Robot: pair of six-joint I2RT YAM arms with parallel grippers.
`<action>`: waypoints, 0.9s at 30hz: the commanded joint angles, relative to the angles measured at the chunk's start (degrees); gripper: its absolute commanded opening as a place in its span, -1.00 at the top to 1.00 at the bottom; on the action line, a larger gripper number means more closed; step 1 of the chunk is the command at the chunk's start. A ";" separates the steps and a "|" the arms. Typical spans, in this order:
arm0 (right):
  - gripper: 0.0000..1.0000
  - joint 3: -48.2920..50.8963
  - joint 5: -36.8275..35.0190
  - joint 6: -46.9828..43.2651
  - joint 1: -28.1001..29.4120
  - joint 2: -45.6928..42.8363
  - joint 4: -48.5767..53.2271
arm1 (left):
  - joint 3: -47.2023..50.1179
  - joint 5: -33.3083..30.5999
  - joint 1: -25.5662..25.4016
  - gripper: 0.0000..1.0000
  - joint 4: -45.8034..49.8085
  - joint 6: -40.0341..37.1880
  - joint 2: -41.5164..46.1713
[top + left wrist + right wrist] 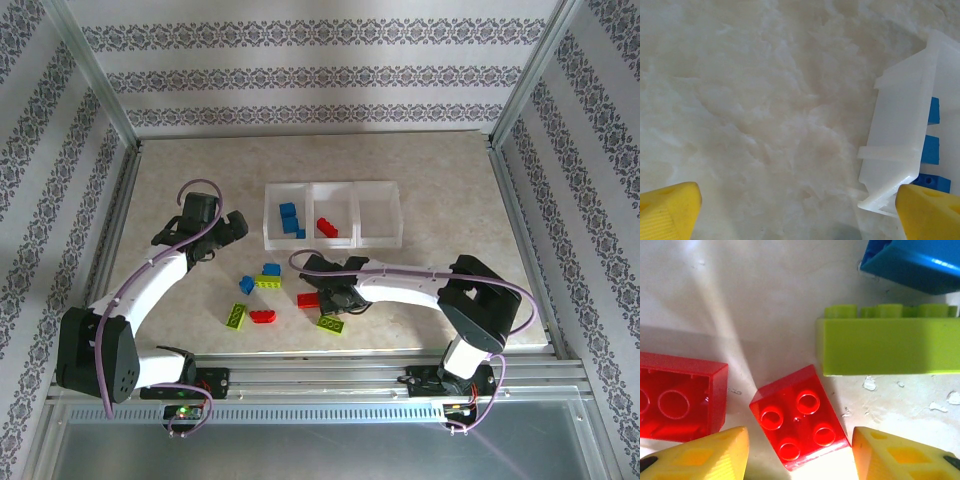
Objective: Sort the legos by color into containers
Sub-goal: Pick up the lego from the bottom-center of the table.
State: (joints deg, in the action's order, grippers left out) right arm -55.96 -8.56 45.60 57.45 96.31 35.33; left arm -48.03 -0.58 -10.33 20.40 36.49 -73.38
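yellow fingers (700,455) of the right gripper (800,457) stood apart astride a red 2x2 lego (799,417) on the table (765,290), nearer than the containers (375,243); a clean grasp likely needed them squared to its skewed sides.

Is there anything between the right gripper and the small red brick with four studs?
Nothing visible does. The red brick lies between the open fingers of the right gripper. An overturned red brick beside it and a green brick beyond it stand apart, not in the way.
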 commanded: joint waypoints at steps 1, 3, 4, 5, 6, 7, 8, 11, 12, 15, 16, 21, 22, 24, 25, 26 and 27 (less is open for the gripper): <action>-0.10 1.37 0.22 1.92 0.55 -0.97 -0.19 | 1.23 0.14 1.15 -0.99 -1.48 0.42 1.52; -0.05 1.48 0.21 2.01 0.55 -0.48 -0.65 | 1.26 0.14 1.14 -0.99 -1.59 0.43 1.58; -0.02 1.48 0.36 2.01 0.55 -0.07 -0.92 | 1.16 0.22 1.12 -0.99 -1.58 0.44 1.50; 0.01 1.39 0.38 2.03 0.56 0.29 -1.09 | 1.15 0.23 1.10 -0.99 -1.51 0.43 1.43; 0.04 1.33 0.25 1.94 0.56 0.73 -1.21 | 1.04 0.21 1.10 -0.99 -1.51 0.42 1.47; 0.04 1.21 0.07 1.86 0.55 1.14 -1.27 | 0.98 0.23 1.19 -0.99 -1.51 0.42 1.42; 0.04 1.12 -0.11 1.75 0.55 1.45 -1.32 | 0.89 0.22 1.19 -0.99 -1.51 0.42 1.45; 0.02 0.86 -0.48 1.22 0.48 2.33 -1.88 | 0.90 0.14 1.26 -0.99 -1.51 0.41 1.42; -0.01 0.64 -0.66 0.97 0.39 2.62 -1.93 | 0.81 0.12 1.20 -0.99 -1.51 0.41 1.40; -0.02 -0.17 -1.50 0.07 0.11 3.52 -1.60 | 0.91 0.14 1.20 -0.99 -1.42 0.35 1.27; -0.02 -0.41 -1.71 -0.37 -0.12 3.66 -1.58 | 0.92 0.05 1.29 -0.99 -1.42 0.42 1.31; 0.09 -1.46 -1.57 -2.12 -1.13 4.14 -1.76 | 0.94 -0.21 1.36 -0.99 -1.16 0.39 1.26; 0.15 -1.72 -1.48 -2.43 -1.28 4.19 -1.69 | 0.96 -0.21 1.36 -0.99 -1.16 0.42 1.31; 0.27 -2.47 -1.38 -3.04 -1.30 4.07 -1.20 | 1.00 -0.30 1.45 -0.99 -1.16 0.42 1.28; 0.34 -2.88 -1.29 -3.36 -1.29 3.91 -0.85 | 0.97 -0.34 1.50 -0.99 -1.22 0.42 1.25; 0.41 -3.14 -1.20 -3.50 -1.32 3.65 -0.56 | 0.85 -0.38 1.52 -0.99 -1.23 0.42 1.24; 0.48 -3.43 -1.20 -3.67 -1.29 3.10 -0.28 | 0.89 -0.39 1.59 -0.99 -1.24 0.42 1.20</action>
State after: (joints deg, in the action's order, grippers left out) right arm -57.74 -8.54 42.94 56.62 99.48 33.23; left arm -47.33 -0.43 -10.00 20.12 36.49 -73.21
